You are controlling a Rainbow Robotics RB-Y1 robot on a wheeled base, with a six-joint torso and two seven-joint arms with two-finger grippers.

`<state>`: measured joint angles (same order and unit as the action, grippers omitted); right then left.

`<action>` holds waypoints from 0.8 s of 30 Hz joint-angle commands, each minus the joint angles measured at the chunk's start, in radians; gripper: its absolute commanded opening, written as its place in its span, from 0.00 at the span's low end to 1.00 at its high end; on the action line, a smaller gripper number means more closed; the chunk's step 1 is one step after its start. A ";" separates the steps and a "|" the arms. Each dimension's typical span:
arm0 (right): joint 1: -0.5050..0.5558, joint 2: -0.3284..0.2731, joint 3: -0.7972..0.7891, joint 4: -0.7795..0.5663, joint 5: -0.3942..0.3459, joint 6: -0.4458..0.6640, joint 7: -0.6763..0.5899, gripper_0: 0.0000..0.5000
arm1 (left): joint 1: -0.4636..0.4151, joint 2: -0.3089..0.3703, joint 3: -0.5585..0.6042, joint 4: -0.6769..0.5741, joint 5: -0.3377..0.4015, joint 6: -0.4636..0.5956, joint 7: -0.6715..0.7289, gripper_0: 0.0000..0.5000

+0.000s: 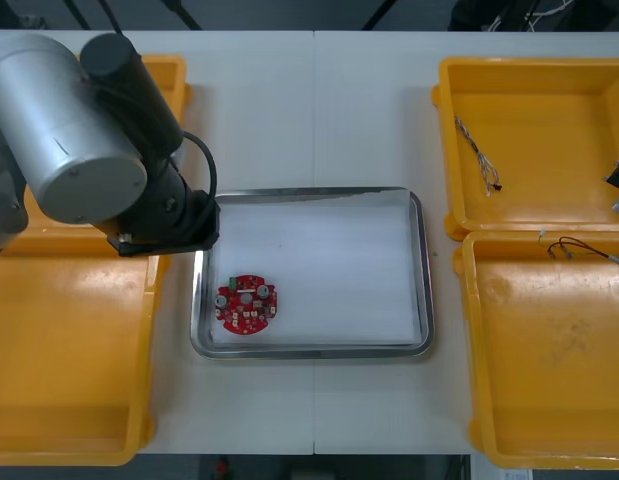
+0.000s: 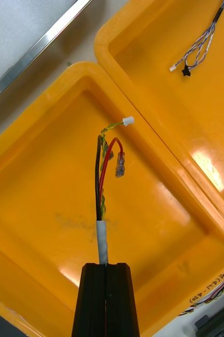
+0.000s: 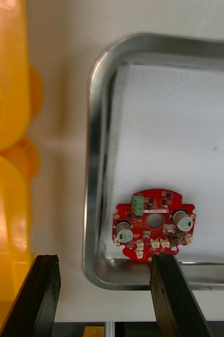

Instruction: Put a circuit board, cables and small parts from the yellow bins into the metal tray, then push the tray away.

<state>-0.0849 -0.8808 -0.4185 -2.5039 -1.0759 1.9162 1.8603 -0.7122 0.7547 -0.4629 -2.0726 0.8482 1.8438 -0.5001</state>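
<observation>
My right gripper [image 2: 106, 267] is shut on a black, red and yellow cable [image 2: 104, 174], held over the near right yellow bin [image 2: 43, 189]. The cable's loose ends point toward the wall between the two right bins. In the front view this cable [image 1: 579, 247] reaches in from the right edge. A round red circuit board [image 1: 247, 303] lies in the near left corner of the metal tray [image 1: 421, 260]. My left gripper [image 3: 104, 260] is open above the tray's left edge, with the circuit board [image 3: 154, 224] just past its fingertips and not touched. The left arm's wrist [image 1: 164, 215] covers the left gripper from above.
A twisted blue and white cable [image 1: 479, 155] lies in the far right bin [image 1: 529, 90], also seen as the cable [image 2: 201, 45] in the right wrist view. The two left bins [image 1: 69, 360] sit beside the tray. The tray is white inside.
</observation>
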 commanded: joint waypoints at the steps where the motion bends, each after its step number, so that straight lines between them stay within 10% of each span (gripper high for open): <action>1: -0.018 -0.040 -0.005 -0.006 -0.010 0.004 -0.047 0.00 | -0.082 0.067 0.089 0.042 0.038 0.058 0.068 1.00; 24: -0.018 -0.040 -0.003 -0.006 -0.001 0.004 -0.050 0.00 | -0.243 0.109 0.236 0.531 -0.001 -0.070 -0.028 1.00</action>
<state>-0.0851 -0.8808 -0.4185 -2.5034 -1.0768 1.9164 1.8338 -0.8756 0.8422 -0.2525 -1.5905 0.8733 1.8004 -0.5011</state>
